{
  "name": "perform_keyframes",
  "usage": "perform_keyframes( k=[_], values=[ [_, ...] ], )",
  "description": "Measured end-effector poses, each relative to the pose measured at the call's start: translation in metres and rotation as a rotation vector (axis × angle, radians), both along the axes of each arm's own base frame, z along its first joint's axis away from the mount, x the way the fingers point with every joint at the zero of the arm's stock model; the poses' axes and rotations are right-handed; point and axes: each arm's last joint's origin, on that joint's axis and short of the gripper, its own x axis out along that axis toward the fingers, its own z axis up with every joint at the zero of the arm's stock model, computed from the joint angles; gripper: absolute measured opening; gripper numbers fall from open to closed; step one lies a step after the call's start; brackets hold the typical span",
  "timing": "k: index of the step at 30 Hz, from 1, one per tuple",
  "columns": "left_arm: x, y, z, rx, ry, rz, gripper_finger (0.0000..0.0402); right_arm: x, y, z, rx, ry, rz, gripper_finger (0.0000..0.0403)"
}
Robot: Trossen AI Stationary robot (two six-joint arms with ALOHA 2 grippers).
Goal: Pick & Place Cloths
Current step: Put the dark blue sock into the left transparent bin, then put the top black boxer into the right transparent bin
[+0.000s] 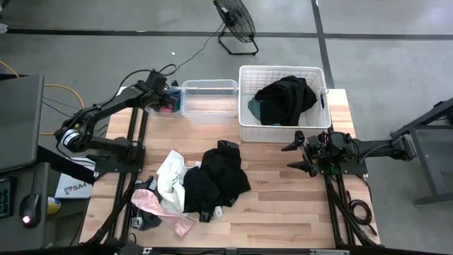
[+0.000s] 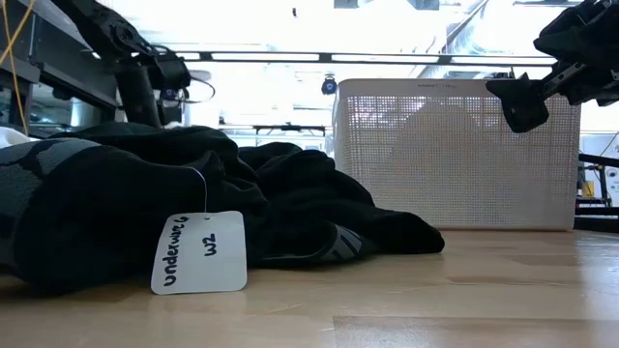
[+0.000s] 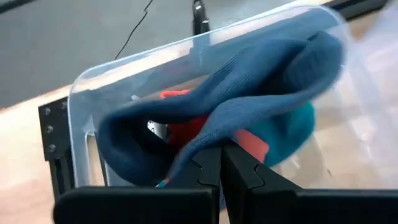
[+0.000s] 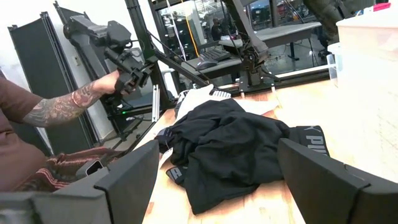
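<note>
My left gripper (image 3: 222,149) is at the table's far left, over a small clear bin (image 3: 124,62), shut on a blue cloth (image 3: 249,81). Teal and red cloths (image 3: 292,134) lie in that bin under it. A pile of cloths in black, white and pink (image 1: 198,184) lies on the table's near middle; the black one (image 4: 230,149) also fills the right wrist view. More black and teal cloths (image 1: 283,99) lie in the white basket (image 1: 244,127). My right gripper (image 1: 301,152) waits open at the right, above the table, touching nothing. My left gripper pinches a fold of the blue cloth (image 3: 208,134) between its two shut fingers, coming from above and slanting down into the bin. The cloth bunches in loose folds beyond the fingers, slack, its far part draped over the teal and red cloths in the bin.
A second, larger clear bin (image 1: 210,99) stands between the small bin and the basket. A paper tag (image 2: 198,251) hangs from the black cloth near the front edge. A person's arm (image 4: 68,109) shows beyond the table's front side. Bare wood lies right of the pile.
</note>
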Motion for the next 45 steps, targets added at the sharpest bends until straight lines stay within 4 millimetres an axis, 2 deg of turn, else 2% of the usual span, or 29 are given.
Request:
perform_keyframes(
  k=[6, 13, 17, 26, 33, 38, 41, 45],
  values=[
    [0.01, 0.01, -0.019, -0.001, 0.051, 0.097, 0.0, 0.0, 0.0, 0.0, 0.0, 0.0, 0.0, 0.0318],
    [0.015, 0.018, -0.041, -0.067, 0.092, 0.121, 0.0, 0.0, 0.0, 0.0, 0.0, 0.0, 0.0, 0.0318],
    [0.015, 0.019, -0.039, -0.059, 0.096, 0.126, 0.0, 0.0, 0.0, 0.0, 0.0, 0.0, 0.0, 0.0318],
    [0.015, 0.02, 0.008, 0.015, 0.071, 0.127, 0.0, 0.0, 0.0, 0.0, 0.0, 0.0, 0.0, 0.0318],
    [0.01, 0.012, 0.04, 0.035, 0.056, 0.124, 0.0, 0.0, 0.0, 0.0, 0.0, 0.0, 0.0, 0.0318],
    [0.001, -0.004, 0.057, 0.026, -0.016, 0.074, 0.0, 0.0, 0.0, 0.0, 0.0, 0.0, 0.0, 0.0318],
    [0.002, -0.019, 0.067, 0.001, -0.091, -0.042, 0.0, 0.0, 0.0, 0.0, 0.0, 0.0, 0.0, 0.0318],
    [0.014, -0.045, 0.077, -0.015, -0.155, -0.258, 0.0, 0.0, 0.0, 0.0, 0.0, 0.0, 0.0, 0.0318]
  ],
)
